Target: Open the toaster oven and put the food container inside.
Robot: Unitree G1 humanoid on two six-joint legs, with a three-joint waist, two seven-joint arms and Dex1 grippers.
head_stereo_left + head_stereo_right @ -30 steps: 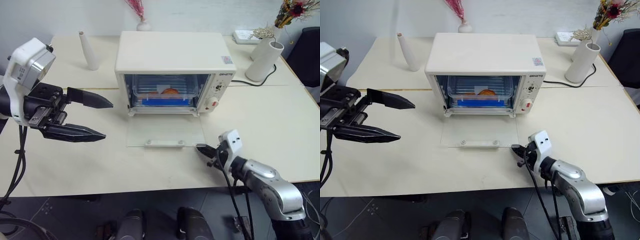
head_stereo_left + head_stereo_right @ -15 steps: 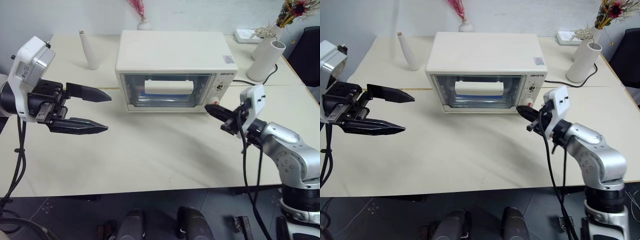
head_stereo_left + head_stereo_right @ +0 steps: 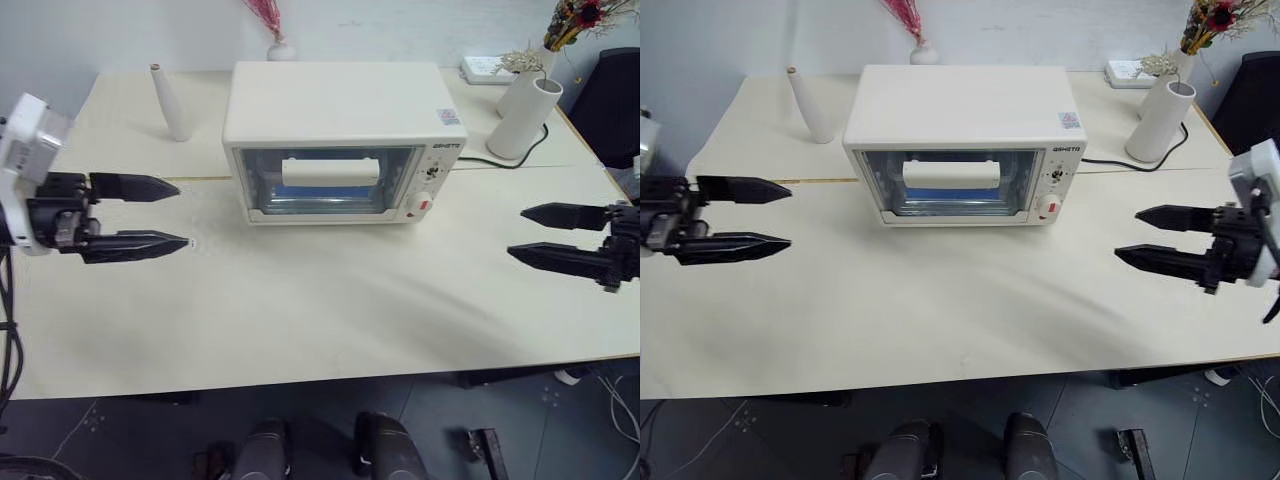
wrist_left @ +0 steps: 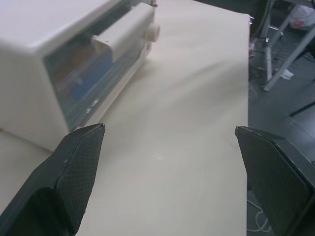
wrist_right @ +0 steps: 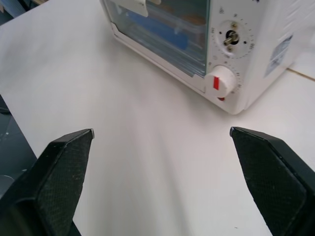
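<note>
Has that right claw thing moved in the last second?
Yes. The right end effector has swung up and out from the table in front of the toaster oven to its right side, now open.

The toaster oven [image 3: 338,140] sits on the table [image 3: 300,310]. The food container [image 5: 162,34] is inside it. Four vases [image 3: 170,103] [image 3: 525,115] stand around it, one left, one behind, two right.
</note>
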